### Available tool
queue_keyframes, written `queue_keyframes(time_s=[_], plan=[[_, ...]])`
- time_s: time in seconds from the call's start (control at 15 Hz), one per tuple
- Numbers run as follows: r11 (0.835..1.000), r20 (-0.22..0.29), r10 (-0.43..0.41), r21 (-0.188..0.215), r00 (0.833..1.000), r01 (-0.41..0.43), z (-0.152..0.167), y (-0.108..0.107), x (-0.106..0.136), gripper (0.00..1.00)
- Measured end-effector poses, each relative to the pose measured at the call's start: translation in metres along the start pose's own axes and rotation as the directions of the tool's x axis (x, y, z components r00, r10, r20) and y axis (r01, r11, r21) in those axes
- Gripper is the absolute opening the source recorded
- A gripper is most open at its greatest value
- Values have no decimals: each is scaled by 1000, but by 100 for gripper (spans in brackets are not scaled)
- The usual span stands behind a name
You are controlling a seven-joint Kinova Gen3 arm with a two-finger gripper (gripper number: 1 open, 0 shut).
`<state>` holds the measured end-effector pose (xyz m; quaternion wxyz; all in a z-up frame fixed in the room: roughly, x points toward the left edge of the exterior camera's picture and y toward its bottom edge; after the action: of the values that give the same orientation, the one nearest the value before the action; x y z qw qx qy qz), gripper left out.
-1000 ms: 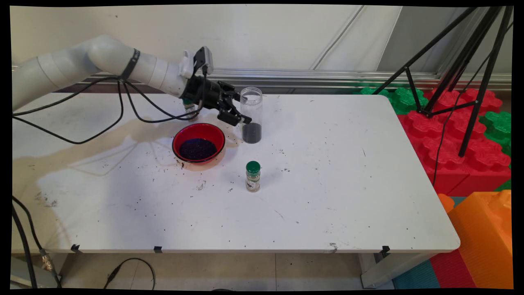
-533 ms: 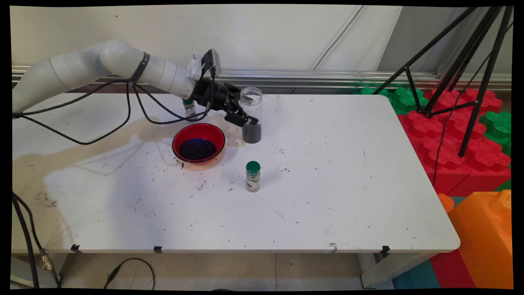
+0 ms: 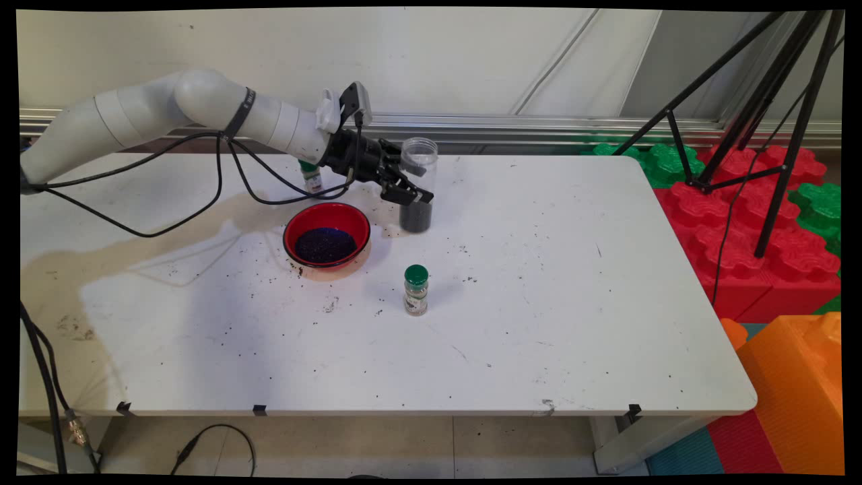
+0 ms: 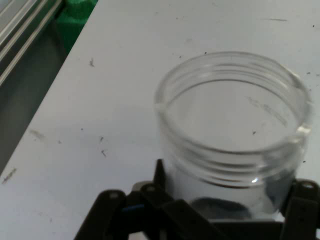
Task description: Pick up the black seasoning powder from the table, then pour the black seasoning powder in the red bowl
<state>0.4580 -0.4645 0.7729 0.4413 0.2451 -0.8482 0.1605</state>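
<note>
A tall clear jar (image 3: 423,153) with dark grains at its bottom stands at the back of the white table (image 3: 539,323), just right of a red bowl (image 3: 326,232) that holds dark grains. My gripper (image 3: 416,192) reaches in from the left and is shut on the jar's middle, one finger on each side. In the hand view the jar's open mouth (image 4: 230,120) is right of centre, and the gripper (image 4: 230,202) clasps the jar below its threaded rim. A small spice bottle with a green cap (image 3: 416,289) stands in front of the jar, apart from it.
Another small green-capped bottle (image 3: 310,176) stands behind the arm, left of the jar. Loose dark grains are scattered over the table. A black tripod (image 3: 761,135) stands on red and green foam blocks (image 3: 761,222) to the right. An orange block (image 3: 794,384) sits at the near right.
The arm has pushed further right, and its fingers have come round the jar. The jar has shifted slightly right with them.
</note>
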Motion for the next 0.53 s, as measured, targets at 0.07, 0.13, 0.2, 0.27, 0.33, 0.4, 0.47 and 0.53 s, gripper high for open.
queue_keyframes(time_s=[0.07,0.13,0.2,0.27,0.33,0.4,0.47,0.53], plan=[[1000,0,0,0,1000,0,1,0,0,0],[1000,0,1,0,1000,-1,1,0,0,0],[1000,1,3,-1,1000,-3,1,0,0,0],[1000,1,4,-1,1000,-4,2,0,0,0],[1000,2,6,-2,1000,-6,2,1,0,0],[1000,2,9,-4,1000,-9,2,1,0,0],[1000,2,13,-6,1000,-13,1,2,0,0],[1000,0,17,-8,1000,-17,1,3,1,0]])
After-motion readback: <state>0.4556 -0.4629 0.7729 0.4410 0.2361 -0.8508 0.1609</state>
